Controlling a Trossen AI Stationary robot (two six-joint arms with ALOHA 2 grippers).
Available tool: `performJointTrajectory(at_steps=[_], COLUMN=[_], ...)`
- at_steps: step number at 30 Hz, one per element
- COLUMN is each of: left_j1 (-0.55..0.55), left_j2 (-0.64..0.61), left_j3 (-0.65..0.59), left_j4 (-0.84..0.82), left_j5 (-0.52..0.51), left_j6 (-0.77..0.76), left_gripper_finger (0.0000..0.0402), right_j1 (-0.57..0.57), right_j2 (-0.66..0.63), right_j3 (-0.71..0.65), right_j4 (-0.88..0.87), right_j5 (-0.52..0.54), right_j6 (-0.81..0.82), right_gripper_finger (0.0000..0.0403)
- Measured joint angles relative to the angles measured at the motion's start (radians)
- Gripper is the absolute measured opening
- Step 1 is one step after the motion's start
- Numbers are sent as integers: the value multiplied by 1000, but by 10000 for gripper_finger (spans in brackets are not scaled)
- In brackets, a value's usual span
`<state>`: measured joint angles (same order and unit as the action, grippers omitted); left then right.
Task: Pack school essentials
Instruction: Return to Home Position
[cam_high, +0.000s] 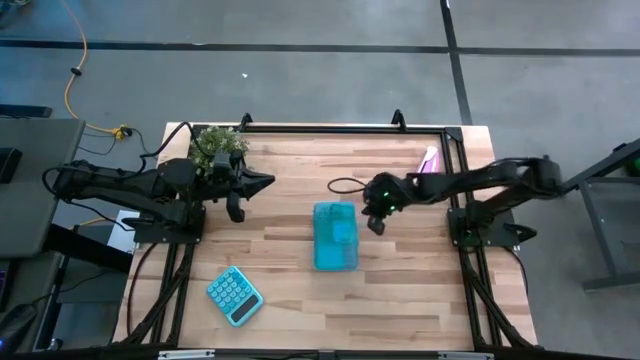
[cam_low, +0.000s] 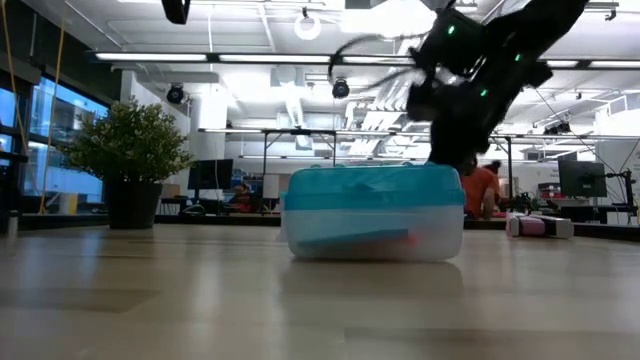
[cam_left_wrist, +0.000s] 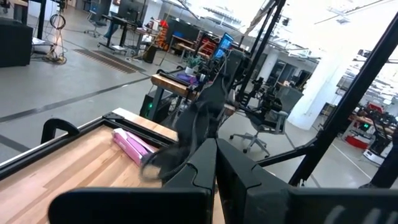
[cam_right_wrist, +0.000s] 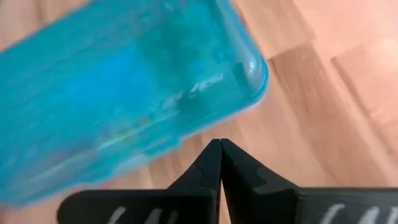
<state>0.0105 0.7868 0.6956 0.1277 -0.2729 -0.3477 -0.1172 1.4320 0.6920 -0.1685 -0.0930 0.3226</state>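
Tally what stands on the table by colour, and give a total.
Blue or teal: 2, the closed supply box and the calculator.
Pink: 1, the tube-like item.
Green: 1, the potted plant.
Total: 4.
Neither the left gripper nor the right gripper holds any.

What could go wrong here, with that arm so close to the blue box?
The right end effector, shut, hangs right beside the box; retreating low, it might nudge it. The pink tube lies beside that arm and could get swept away. The left end effector, shut, waits by the plant, which its arm might brush.
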Motion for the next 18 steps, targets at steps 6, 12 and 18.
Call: performJointTrajectory(at_steps=[6,12,18], left_j1=[0,0,0], left_j2=[-19,-34,-34], left_j3=[0,0,0], left_j4=[-5,-5,-26], left_j5=[0,0,11], left_j6=[0,12,37], left_gripper_finger=[0,0,0], right_j1=[-48,-62,-36], right_j2=[-293,-551,-655], right_j3=[2,3,3], right_j4=[-93,89,270], right_j5=[-14,-33,-131], right_j6=[-125,-140,-99], right_gripper_finger=[0,0,0])
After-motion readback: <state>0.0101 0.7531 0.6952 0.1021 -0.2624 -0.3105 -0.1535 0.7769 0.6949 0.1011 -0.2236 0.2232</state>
